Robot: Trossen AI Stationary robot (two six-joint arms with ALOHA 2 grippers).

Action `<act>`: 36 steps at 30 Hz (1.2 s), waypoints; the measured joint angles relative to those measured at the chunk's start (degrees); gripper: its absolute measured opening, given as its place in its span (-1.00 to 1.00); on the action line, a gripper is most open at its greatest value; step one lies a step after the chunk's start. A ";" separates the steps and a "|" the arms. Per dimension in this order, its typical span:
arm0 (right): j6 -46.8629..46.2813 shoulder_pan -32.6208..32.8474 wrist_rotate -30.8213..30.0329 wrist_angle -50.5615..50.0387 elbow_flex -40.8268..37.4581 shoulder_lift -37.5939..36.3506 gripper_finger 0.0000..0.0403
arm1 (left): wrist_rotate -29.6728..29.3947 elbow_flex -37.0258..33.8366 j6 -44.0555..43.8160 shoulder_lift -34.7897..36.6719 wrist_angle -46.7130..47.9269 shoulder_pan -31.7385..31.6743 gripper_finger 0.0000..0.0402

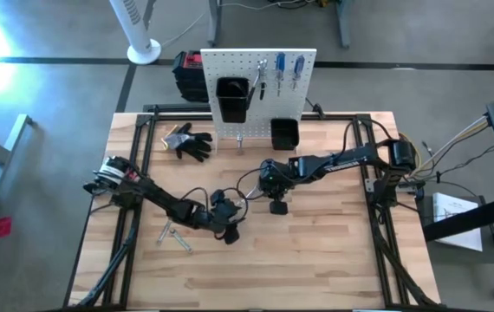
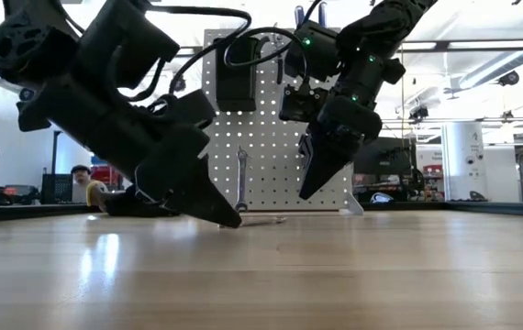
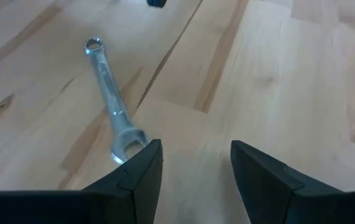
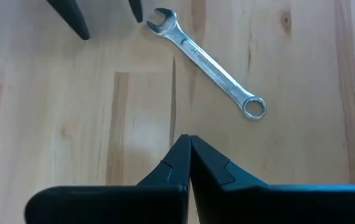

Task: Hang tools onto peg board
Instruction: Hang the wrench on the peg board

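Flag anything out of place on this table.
Several tools lie loose on the tabletop instead of on the peg board: a silver wrench just ahead of the open left pincer, and more wrenches near the left arm.

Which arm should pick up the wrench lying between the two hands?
Left, probably. The left hand is open and low, with the wrench just off one fingertip. The right hand is shut and held higher above the table, so it would have to open and descend first.

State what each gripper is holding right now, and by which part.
Nothing is held. The left gripper is open, low over the table beside the silver wrench, which lies flat and ungripped. The right gripper is shut and empty.
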State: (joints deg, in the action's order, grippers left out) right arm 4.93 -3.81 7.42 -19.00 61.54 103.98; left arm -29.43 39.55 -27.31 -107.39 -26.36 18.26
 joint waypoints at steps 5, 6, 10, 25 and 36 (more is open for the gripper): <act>-0.51 -0.18 0.00 0.04 -0.02 0.00 -1.00 | 0.04 -0.08 -2.59 -0.37 0.43 -0.87 -0.11; -0.57 -0.22 -0.01 0.04 -0.02 0.00 -1.00 | 0.08 0.01 -3.48 -0.35 0.41 -1.30 -0.11; -0.93 -0.54 -0.07 0.04 -0.02 0.00 -1.00 | 1.10 1.89 -4.11 -0.35 1.61 -3.89 -0.11; -3.08 -1.25 -2.69 1.95 -6.72 -0.13 -1.00 | 3.37 9.18 -0.90 -0.31 17.54 -7.39 -0.11; -2.91 -1.22 -2.84 4.31 -7.87 -0.35 -1.00 | 2.80 13.73 4.02 -0.33 23.72 -7.46 -0.11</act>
State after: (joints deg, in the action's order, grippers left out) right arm 2.02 -5.04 4.58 -14.70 53.67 103.63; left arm -26.63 53.28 -23.29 -107.72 -2.64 10.81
